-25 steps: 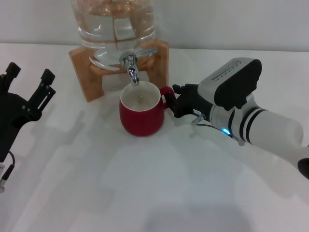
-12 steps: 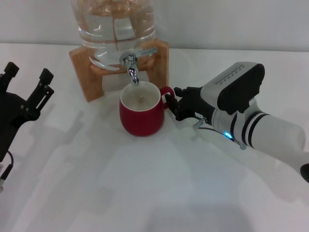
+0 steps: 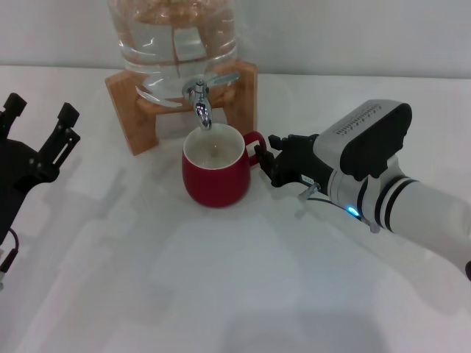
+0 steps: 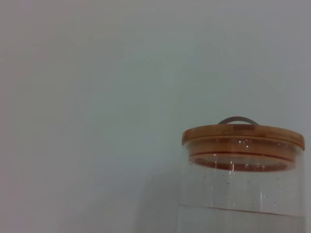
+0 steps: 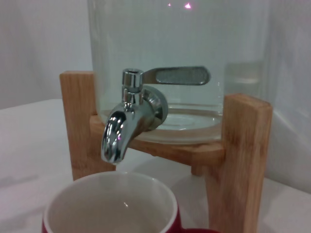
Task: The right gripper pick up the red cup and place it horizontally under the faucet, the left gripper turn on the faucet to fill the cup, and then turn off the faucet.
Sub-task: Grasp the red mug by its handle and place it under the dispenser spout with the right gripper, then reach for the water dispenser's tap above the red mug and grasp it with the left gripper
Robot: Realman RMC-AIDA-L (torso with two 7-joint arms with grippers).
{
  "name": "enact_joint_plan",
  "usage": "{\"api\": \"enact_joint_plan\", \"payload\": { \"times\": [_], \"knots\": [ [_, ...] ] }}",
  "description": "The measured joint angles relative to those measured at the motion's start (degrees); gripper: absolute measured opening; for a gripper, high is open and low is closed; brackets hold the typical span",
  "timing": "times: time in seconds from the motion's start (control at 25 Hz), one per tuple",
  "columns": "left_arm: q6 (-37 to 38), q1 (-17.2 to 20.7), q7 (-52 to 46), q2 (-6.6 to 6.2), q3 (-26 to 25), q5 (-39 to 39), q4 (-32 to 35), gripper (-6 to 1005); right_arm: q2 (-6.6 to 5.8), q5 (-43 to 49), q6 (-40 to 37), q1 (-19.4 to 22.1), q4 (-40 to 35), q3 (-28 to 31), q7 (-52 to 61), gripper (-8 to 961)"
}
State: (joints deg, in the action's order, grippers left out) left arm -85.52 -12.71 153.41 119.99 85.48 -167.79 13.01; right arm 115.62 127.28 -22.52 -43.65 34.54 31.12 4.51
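The red cup point(image 3: 215, 173) stands upright on the bench point(image 3: 221, 294) beneath the faucet point(image 3: 200, 101); the right end effector point(image 3: 266, 163), fingers parted, sits just beside its handle. Left end effector point(image 3: 40, 125) waits, fingers spread.

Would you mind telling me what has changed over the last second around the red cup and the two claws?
The right claw has moved only slightly toward the robot's right and is still at the red cup's handle; its fingers are only partly open. The cup stays upright under the faucet, whose lever is unmoved, with no water flowing. The left claw stays open, parked at the left edge of the table.
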Motion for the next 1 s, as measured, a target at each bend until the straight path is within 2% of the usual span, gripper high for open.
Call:
{"api": "enact_joint_plan", "payload": {
  "times": [0.72,1.0],
  "knots": [
    [0.8,0.0,0.1,-0.12,-0.1,0.0,0.0,875,-0.76,2.3,-3.6,4.3,2.1,0.8,-0.2,307],
    [1.4,0.0,0.1,-0.11,-0.6,0.0,0.0,875,-1.58,2.9,-5.4,6.3,2.4,1.5,-0.2,318]
  ]
}}
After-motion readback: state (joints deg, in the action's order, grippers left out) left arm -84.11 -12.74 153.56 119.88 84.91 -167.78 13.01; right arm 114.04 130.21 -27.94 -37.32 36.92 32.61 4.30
